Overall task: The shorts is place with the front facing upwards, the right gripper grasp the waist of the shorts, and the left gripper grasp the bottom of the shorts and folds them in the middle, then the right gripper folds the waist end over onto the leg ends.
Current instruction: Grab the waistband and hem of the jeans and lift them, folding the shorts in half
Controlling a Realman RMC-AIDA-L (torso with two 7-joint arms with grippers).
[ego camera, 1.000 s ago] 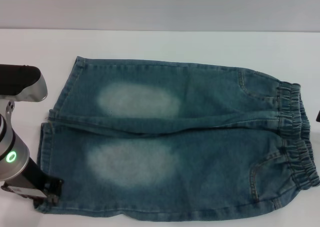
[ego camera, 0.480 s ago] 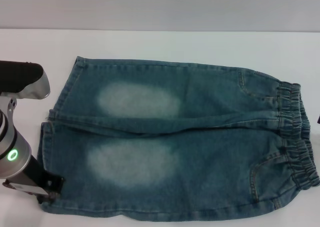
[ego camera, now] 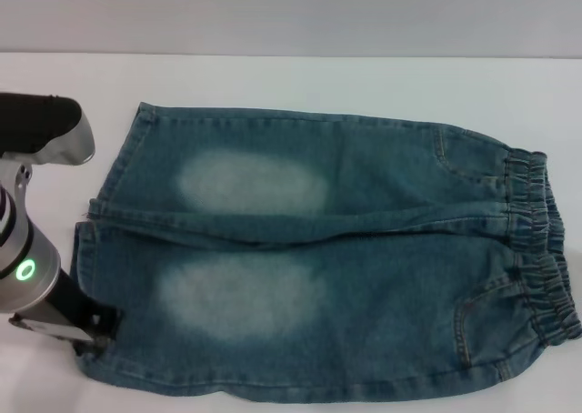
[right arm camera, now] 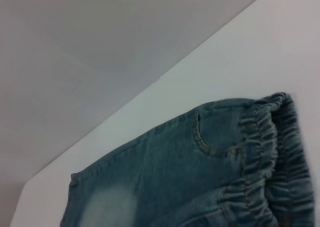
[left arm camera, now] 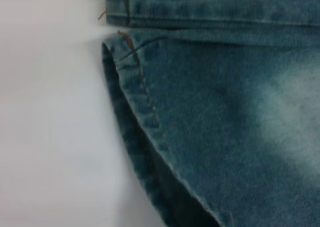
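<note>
— Left gripper [ego camera: 95,336] first: where is it?

— Low at the near-left corner of the shorts [ego camera: 336,258], right at the hem of the nearer leg. Its black tip sits on the edge of the denim, with the silver arm and green ring light just outside the cloth on the white table [ego camera: 300,81].

— Are its fingers wide, narrow, or holding cloth?

— Holding cloth. The head view shows the black block at the hem, and the left wrist view shows no fingers, just the hem edge [left arm camera: 142,94] curving up slightly off the table.

— How do the shorts lie?

— Flat, front up, stretched across the table. The leg ends [ego camera: 105,213] point to the robot's left, the waist end [ego camera: 541,249] with its gathered elastic to the right. The two legs lie side by side, touching along the middle, each with a pale faded patch.

— And the right gripper?

— Not seen in the head view. Its wrist camera looks from off the waist side at the elastic band [right arm camera: 270,152] and a stitched pocket [right arm camera: 215,137].
</note>
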